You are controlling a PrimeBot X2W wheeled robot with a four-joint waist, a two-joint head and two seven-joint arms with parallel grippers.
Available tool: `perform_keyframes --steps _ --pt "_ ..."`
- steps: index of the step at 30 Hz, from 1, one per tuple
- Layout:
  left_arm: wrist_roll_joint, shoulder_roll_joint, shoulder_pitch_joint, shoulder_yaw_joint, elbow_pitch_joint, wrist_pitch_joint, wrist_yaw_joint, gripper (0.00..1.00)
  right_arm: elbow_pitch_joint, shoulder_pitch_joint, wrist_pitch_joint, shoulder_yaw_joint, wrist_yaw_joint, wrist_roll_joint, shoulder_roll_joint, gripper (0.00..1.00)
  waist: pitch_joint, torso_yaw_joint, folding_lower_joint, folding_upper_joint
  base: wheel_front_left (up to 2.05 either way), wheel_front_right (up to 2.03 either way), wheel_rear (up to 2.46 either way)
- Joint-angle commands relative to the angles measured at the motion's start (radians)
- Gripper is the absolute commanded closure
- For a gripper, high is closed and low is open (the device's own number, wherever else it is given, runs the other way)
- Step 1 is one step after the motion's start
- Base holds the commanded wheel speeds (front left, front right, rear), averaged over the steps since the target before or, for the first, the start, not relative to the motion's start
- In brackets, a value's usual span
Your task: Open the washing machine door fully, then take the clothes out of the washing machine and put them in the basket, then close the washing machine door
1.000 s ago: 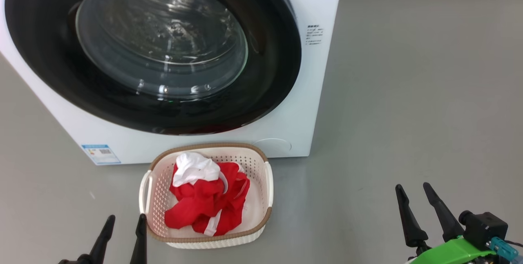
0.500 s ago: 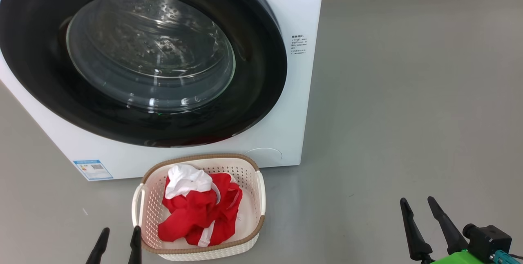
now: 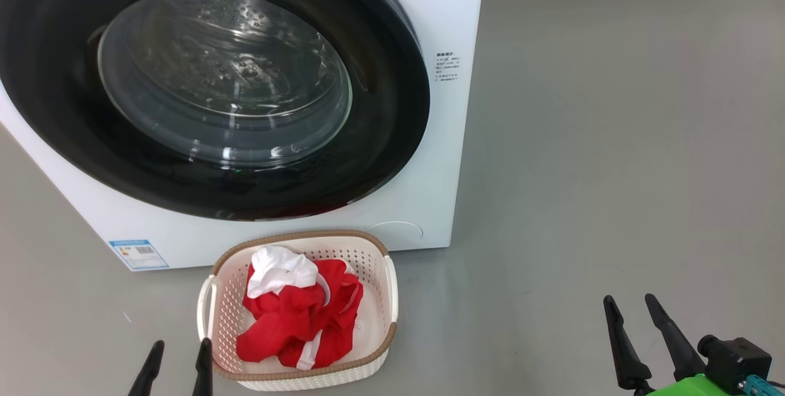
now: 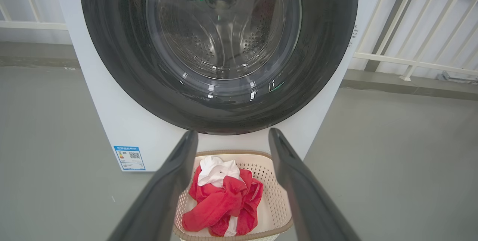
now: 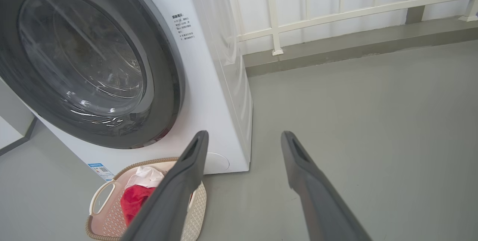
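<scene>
The white washing machine (image 3: 441,157) stands on the grey floor with its round black-rimmed washing machine door (image 3: 221,89) lying flat against the front. The red and white clothes (image 3: 297,313) lie in the cream basket (image 3: 389,341) on the floor just in front of the machine. My left gripper (image 3: 179,347) is open and empty, low beside the basket's left end. My right gripper (image 3: 628,304) is open and empty over bare floor, well right of the basket. The left wrist view frames the door (image 4: 218,47) above the clothes (image 4: 224,200) in the basket (image 4: 274,185).
A blue label (image 3: 138,254) sits low on the machine's front. Grey floor (image 3: 613,138) stretches wide to the right of the machine. A white railing (image 5: 336,13) and a low kerb (image 5: 354,43) run along the far side behind the machine.
The whole head picture shifted down and left over the first half second, so the camera moved; since then it has held still. Basket, clothes and door keep their places.
</scene>
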State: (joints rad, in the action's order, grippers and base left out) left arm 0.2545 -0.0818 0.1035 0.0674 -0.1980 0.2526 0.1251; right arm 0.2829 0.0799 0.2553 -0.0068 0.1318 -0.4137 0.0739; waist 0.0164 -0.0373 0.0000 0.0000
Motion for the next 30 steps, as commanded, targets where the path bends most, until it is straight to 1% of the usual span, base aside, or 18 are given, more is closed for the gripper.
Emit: perform_keyframes --steps 1,11,12,18,21,25,30 --pt "-0.007 -0.011 -0.024 0.032 0.026 0.009 0.006 0.00 -0.028 -0.009 0.006 0.019 -0.001 0.001 0.012 0.00 0.001 0.001 0.0000 0.0000 0.00 0.00 0.00" --pt "-0.001 -0.009 -0.027 0.038 0.033 0.009 0.006 0.00 -0.026 -0.011 0.006 0.021 -0.001 0.000 0.009 0.00 0.003 0.004 0.0000 0.0000 0.00 0.00 0.00" --pt "0.001 0.000 0.000 0.002 0.006 0.000 0.000 1.00 0.000 0.000 0.000 -0.001 0.000 0.000 -0.003 1.00 0.003 0.004 0.0000 0.0000 0.00 0.00 0.00" --pt "0.002 0.027 0.002 -0.009 -0.063 -0.007 -0.002 1.00 0.069 0.013 -0.001 0.005 0.000 -0.001 -0.026 1.00 0.002 0.004 0.0000 0.0000 0.00 0.00 0.00" --pt "0.031 0.029 -0.003 -0.007 -0.067 -0.015 -0.001 1.00 0.070 0.010 -0.008 0.004 0.000 -0.027 -0.026 1.00 0.002 0.005 0.0002 0.0000 0.00 0.00 0.00" --pt "0.074 0.029 -0.008 -0.005 -0.065 -0.027 -0.001 1.00 0.066 0.005 -0.020 0.001 0.000 -0.066 -0.026 1.00 -0.001 0.006 0.0023 0.0000 0.00 0.00 0.00" --pt "0.128 0.029 -0.017 -0.003 -0.065 -0.041 -0.001 1.00 0.062 -0.003 -0.034 -0.003 0.000 -0.114 -0.025 1.00 0.000 0.007 0.0001 0.0000 0.00 0.00 0.00"
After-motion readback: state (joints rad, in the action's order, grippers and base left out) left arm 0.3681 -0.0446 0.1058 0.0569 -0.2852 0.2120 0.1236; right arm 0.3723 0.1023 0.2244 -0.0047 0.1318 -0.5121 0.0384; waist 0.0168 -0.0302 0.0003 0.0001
